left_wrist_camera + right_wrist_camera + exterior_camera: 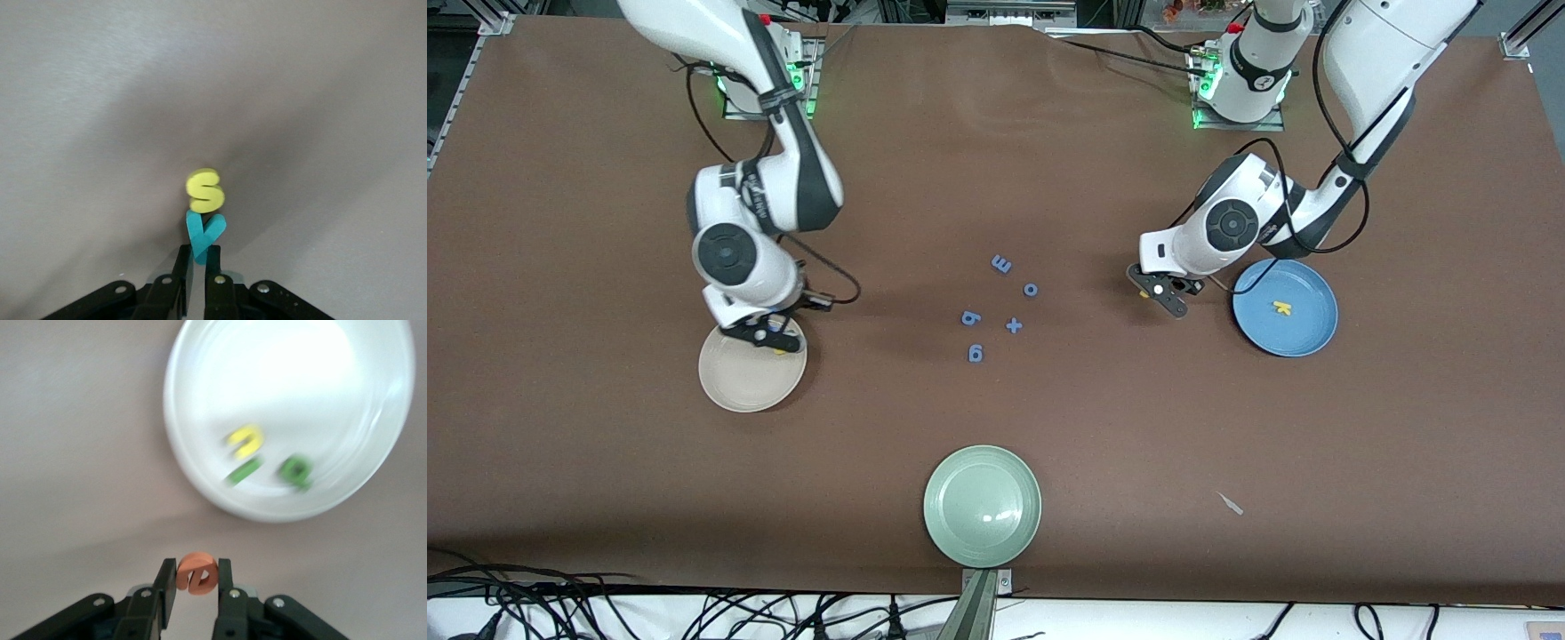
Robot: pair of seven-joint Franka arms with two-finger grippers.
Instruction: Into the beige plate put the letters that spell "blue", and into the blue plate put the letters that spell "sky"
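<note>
Brown cloth covers the table [605, 498], with wide bare stretches around every plate and along the edge nearest the front camera. At the right arm's end sits the beige plate [734, 382], well apart from the blue plate [1303, 333] at the left arm's end; a pale green plate [982, 506] sits near the front edge between them.

Over the beige plate's rim, the right gripper [197, 577] hangs with its fingers clamped on the orange e [197, 573]. In that plate lie the yellow u [245, 441], the dark green l [243, 471] and the green b [295, 469], blurred but seemingly close together.

Just beside the blue plate, toward the table's middle, the left gripper [199, 257] is low over the cloth, its fingers pinched on the teal y [203, 235]; the yellow s [206, 190] touches the y's tips. A yellow k [1282, 308] lies in the blue plate.

Blue letters and symbols [996, 307] lie scattered at mid-table. A small pale scrap [1232, 504] lies on the cloth.
</note>
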